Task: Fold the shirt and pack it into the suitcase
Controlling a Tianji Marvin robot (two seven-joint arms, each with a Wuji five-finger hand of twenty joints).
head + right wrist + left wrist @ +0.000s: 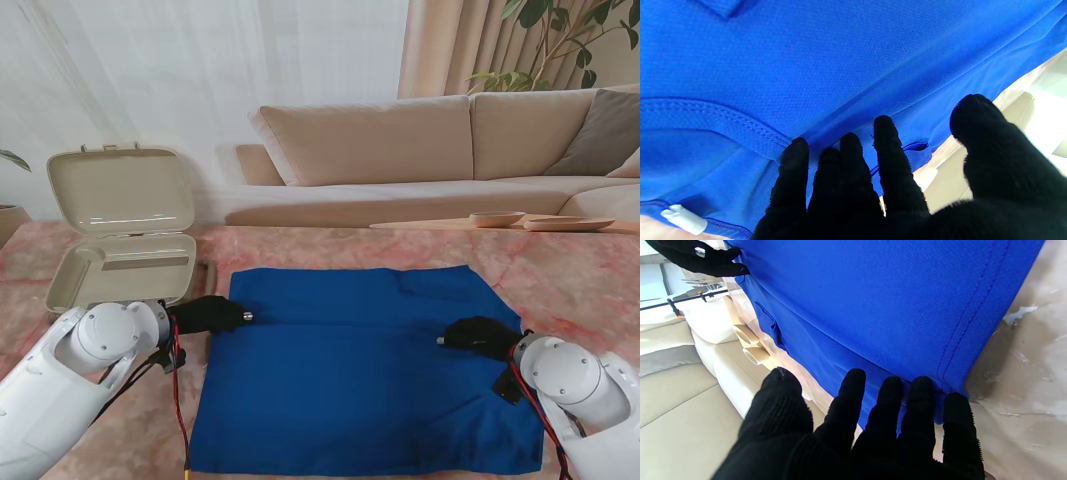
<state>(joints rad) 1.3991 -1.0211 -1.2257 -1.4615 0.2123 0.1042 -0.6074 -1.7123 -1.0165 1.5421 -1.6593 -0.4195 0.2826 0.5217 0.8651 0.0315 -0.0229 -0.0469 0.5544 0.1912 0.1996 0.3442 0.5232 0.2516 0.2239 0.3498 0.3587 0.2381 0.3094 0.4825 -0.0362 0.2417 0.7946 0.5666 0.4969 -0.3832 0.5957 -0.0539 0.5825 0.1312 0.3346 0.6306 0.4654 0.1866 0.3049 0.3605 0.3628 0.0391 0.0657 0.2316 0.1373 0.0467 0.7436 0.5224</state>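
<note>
- The blue shirt (355, 365) is spread flat on the marble-patterned desk (590, 280), already reduced to a rough rectangle, with the sleeves apparently tucked in.
- The open beige suitcase (120, 262) is found at the far left of the desk, just beside the shirt's far left corner, with its lid raised.
- The left hand (212, 315) is laid at the shirt's left edge; in its wrist view the fingers (888, 413) are seen spread and flat, their tips against the hemmed edge, with nothing gripped.
- The right hand (482, 335) is placed on the cloth near the right edge; its fingers (885, 160) are extended over the fabric, and no pinch is seen.
- The step in hand is judged to be the taking up of both side edges for the next fold.
- It is best done by sliding the fingertips under the edge while the thumb is brought down on top, so that all layers are caught together.
- Both hands should be lifted evenly, lest the earlier fold be dragged open or the cloth be skewed.
- The seam should be kept straight when the fold is laid down.
</note>
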